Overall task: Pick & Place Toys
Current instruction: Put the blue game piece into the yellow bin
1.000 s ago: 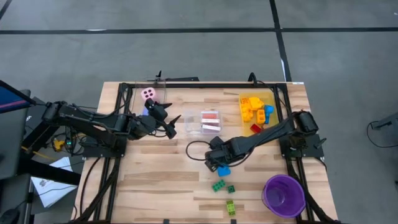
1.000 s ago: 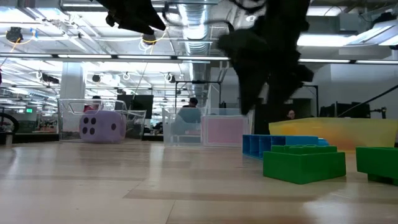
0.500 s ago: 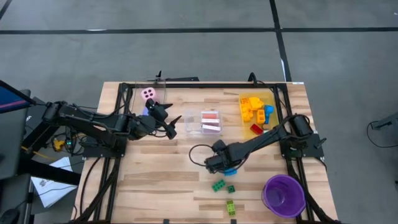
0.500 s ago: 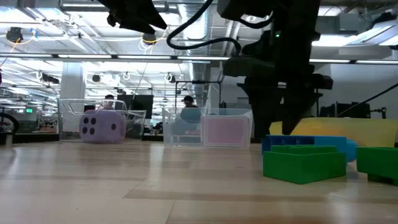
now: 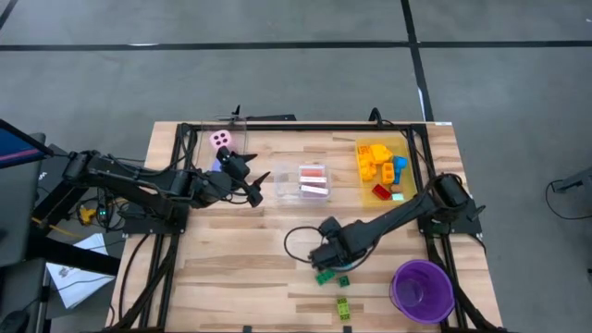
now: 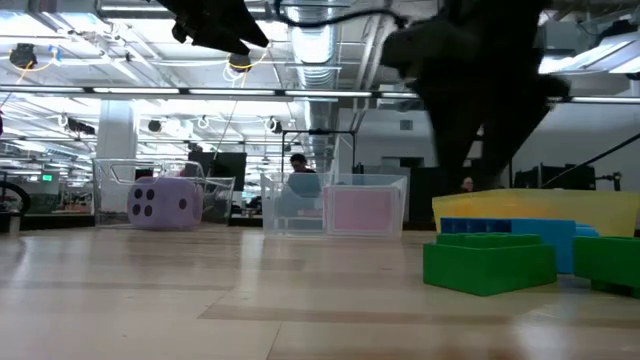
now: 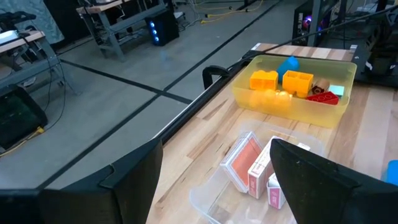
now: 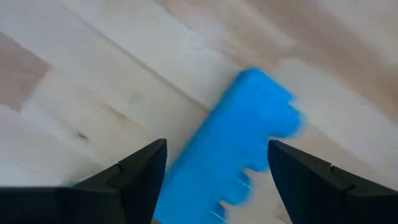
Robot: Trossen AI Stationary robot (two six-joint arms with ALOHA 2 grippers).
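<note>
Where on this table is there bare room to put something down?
The widest bare wood lies left of the green bricks, below the left gripper. A smaller patch sits between the card bin and the right gripper. It is crowded around that gripper, the bricks and the purple cup.

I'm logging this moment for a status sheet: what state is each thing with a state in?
Left gripper: open, empty, raised over the table's left.
Right gripper: open, above the blue plastic brick, not closed on it.
Blue plastic brick: lying flat on the wooden table.
Clear plastic bin: holds pink-backed cards.
Yellow see-through bin: holds bricks.
Round purple cup: upright, looks empty.
</note>
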